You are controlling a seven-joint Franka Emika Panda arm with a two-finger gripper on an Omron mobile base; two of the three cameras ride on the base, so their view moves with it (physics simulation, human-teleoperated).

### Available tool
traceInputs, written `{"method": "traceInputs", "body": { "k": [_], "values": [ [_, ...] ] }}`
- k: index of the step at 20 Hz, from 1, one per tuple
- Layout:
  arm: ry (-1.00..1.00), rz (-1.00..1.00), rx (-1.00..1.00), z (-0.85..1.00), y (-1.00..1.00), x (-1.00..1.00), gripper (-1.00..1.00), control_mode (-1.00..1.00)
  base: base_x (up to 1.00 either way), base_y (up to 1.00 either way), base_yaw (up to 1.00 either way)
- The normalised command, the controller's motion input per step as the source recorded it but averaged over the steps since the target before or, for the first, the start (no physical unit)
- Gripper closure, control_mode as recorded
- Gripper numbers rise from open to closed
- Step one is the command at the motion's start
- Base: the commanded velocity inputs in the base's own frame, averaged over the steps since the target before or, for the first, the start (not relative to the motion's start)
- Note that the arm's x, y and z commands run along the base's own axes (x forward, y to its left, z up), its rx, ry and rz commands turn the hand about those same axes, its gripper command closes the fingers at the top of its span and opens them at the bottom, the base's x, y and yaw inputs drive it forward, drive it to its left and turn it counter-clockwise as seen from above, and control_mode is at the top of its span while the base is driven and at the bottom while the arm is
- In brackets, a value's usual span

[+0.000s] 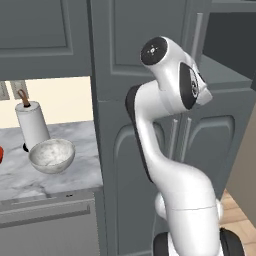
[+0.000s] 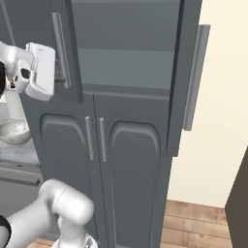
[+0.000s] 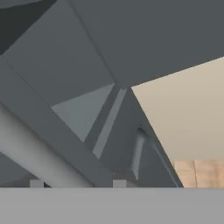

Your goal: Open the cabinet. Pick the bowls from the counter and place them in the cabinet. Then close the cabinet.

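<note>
Close against the hand camera ran a smooth grey bar handle [image 3: 30, 148], the two small fingers [image 3: 76, 183] straddling it, not clamped on it. From the right base camera, the white hand [image 2: 41, 70] met that handle on the tall dark grey cabinet's [image 2: 126, 58] left door at nine o'clock; the right door [image 2: 186, 72] stood open. Left base camera: speckled marbled bowl [image 1: 51, 155] on the veined white marble bench [image 1: 60, 175], beside a white paper-towel roll [image 1: 32, 125].

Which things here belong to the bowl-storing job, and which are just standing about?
Job:
- cabinet, right door open
- marbled bowl
- red bowl, at picture edge
- counter
- gripper, at left door handle

Standing about:
- paper-towel roll
- lower arched doors
</note>
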Motion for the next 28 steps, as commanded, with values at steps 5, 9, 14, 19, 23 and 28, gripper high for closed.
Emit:
{"method": "traceInputs", "body": {
  "k": [5,9,14,19,23,28],
  "values": [
    [-0.31,-0.12,0.18,-0.40,0.02,-1.00,1.00,-1.00,0.00,0.00,0.00],
    [-0.40,0.00,0.00,-0.59,0.28,-1.00,1.00,-1.00,0.00,0.00,0.00],
    [-0.32,0.01,0.00,-0.15,0.41,-1.00,1.00,-1.00,0.00,0.00,0.00],
    [-0.19,0.15,-0.01,0.06,0.26,-1.00,-1.00,-1.00,0.00,0.00,0.00],
    [-0.06,0.18,0.05,0.48,-0.24,-1.00,-1.00,-1.00,0.00,0.00,0.00],
    [0.00,0.18,0.05,0.17,-0.30,-1.00,-1.00,-1.00,0.00,0.00,0.00]
  ]
}}
